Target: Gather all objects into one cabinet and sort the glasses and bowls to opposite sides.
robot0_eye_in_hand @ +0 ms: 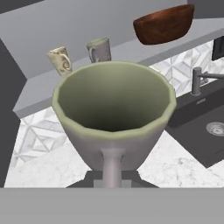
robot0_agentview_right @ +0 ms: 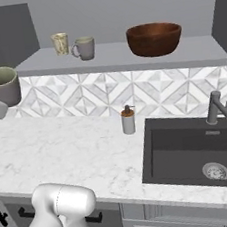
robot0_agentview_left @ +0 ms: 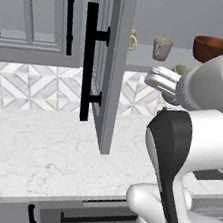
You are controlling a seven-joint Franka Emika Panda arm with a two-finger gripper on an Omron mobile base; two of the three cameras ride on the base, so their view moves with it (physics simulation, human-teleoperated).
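Observation:
My gripper (robot0_eye_in_hand: pixel 112 176) is shut on a grey mug (robot0_eye_in_hand: pixel 113 105) with a pale green inside, gripped low at its handle side. It hangs above the counter, left of and slightly below the cabinet shelf (robot0_agentview_right: pixel 119 58). The right base view shows this held mug (robot0_agentview_right: pixel 1 86) at the left edge. On the shelf a cream mug (robot0_agentview_right: pixel 60 43) stands at the left with a second grey mug (robot0_agentview_right: pixel 84 48) close beside it. The dark brown bowl (robot0_agentview_right: pixel 154 39) sits apart on the shelf's right. The left base view shows the cream mug (robot0_agentview_left: pixel 133 40), the grey mug (robot0_agentview_left: pixel 162 49) and the bowl (robot0_agentview_left: pixel 214 48).
The cabinet door (robot0_agentview_left: pixel 114 68) with its black bar handle (robot0_agentview_left: pixel 88 62) stands open over the marble counter (robot0_agentview_right: pixel 65 151). A white soap pump bottle (robot0_agentview_right: pixel 128 120) stands by the dark sink (robot0_agentview_right: pixel 190 151), with the faucet (robot0_agentview_right: pixel 216 107) behind it.

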